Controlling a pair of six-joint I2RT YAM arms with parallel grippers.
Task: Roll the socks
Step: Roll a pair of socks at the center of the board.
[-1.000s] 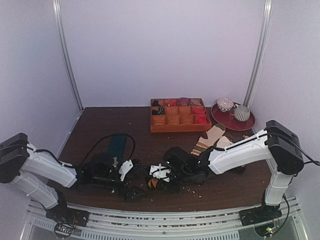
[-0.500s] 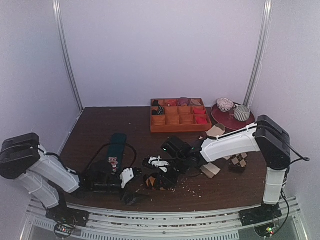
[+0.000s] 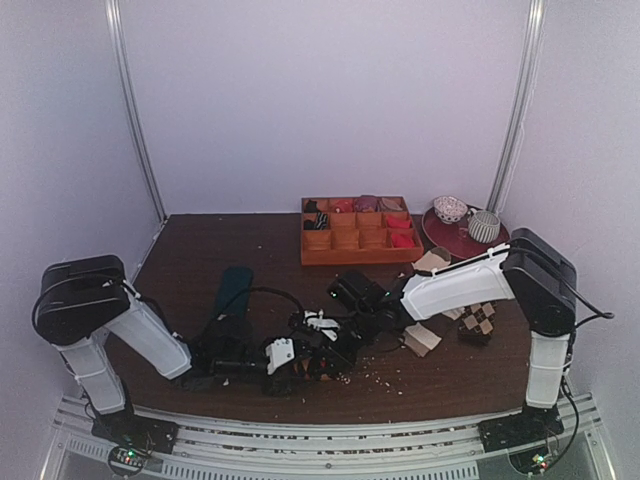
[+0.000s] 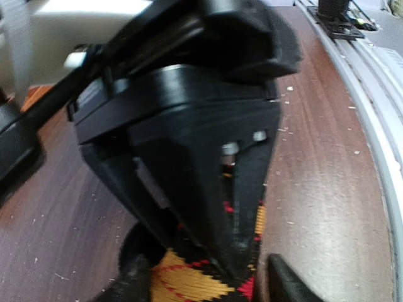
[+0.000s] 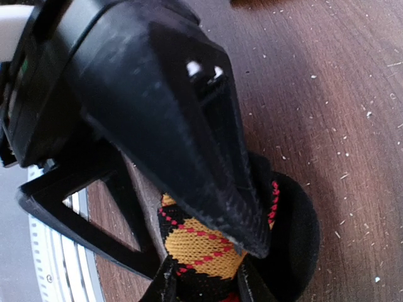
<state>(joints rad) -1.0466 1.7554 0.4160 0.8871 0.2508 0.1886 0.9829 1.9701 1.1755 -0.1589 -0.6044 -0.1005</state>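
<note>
black knitted socks with red-orange argyle diamonds (image 5: 201,248), at the brown table's (image 3: 200,250) 6 o'clock, clamped in the right gripper (image 3: 332,345); the left gripper (image 3: 298,364) has swung in from 9 o'clock, fingers narrowing, hold uncertain, likely readying the roll.

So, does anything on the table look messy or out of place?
Yes: pale crumbs are scattered over the table around the socks, and a brown-and-beige sock lies crumpled further right in the top view.

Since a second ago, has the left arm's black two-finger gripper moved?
Yes. The left gripper has slid right, away from the dark teal sock, up to the black knitted red-and-orange argyle socks.
</note>
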